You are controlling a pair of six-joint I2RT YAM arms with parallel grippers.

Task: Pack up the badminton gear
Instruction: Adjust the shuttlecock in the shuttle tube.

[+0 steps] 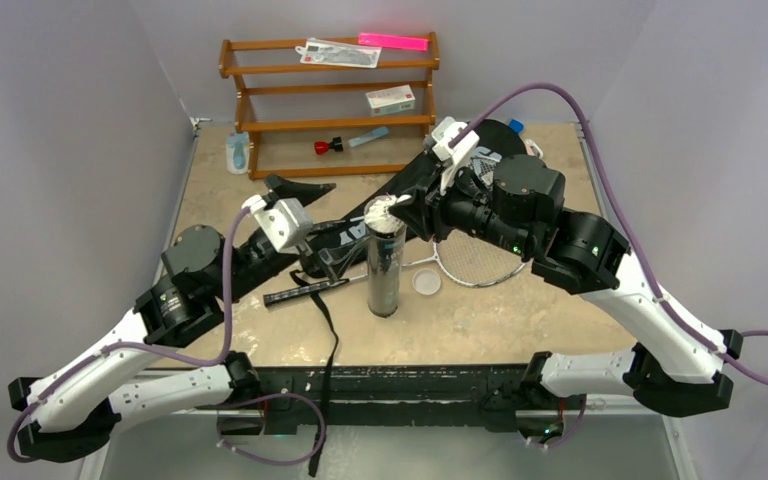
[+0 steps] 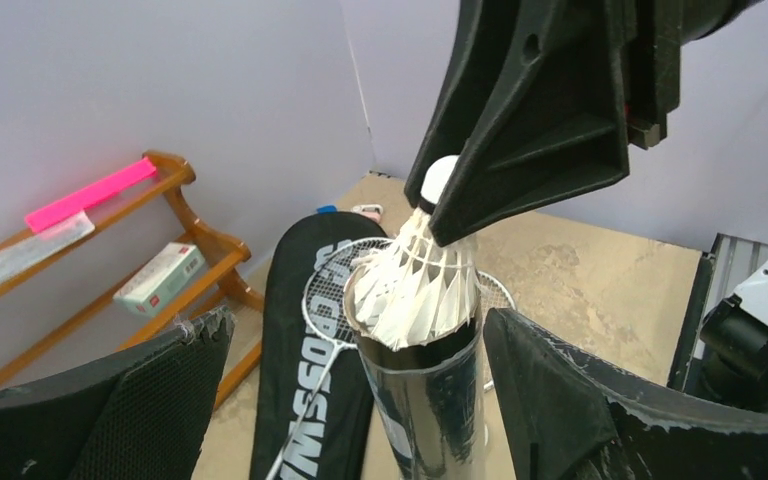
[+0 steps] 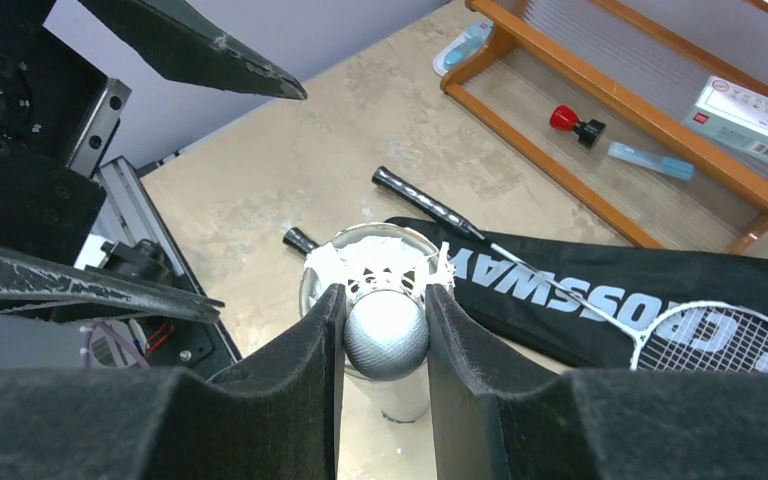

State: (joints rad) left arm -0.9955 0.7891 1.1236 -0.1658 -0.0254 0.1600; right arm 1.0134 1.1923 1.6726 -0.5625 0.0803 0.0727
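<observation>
A dark tube (image 1: 384,275) stands upright at the table's middle. My right gripper (image 1: 405,205) is shut on the round cork of a white feather shuttlecock (image 1: 385,208), whose feathers sit in the tube's mouth. The right wrist view shows the cork (image 3: 385,330) pinched between both pads above the tube (image 3: 400,400). My left gripper (image 1: 310,240) is open, its fingers spread wide to the left of the tube (image 2: 430,400). The black CROSSWAY bag (image 1: 345,235) lies diagonally behind. A silver racket (image 1: 475,265) lies partly on the bag. A second black handle end (image 3: 300,240) shows behind the tube.
A brown wooden rack (image 1: 330,100) stands at the back with a pink strip (image 1: 393,41) and a white box (image 1: 391,99). A small clear lid (image 1: 426,282) lies right of the tube. A black strap (image 1: 332,330) hangs over the front edge.
</observation>
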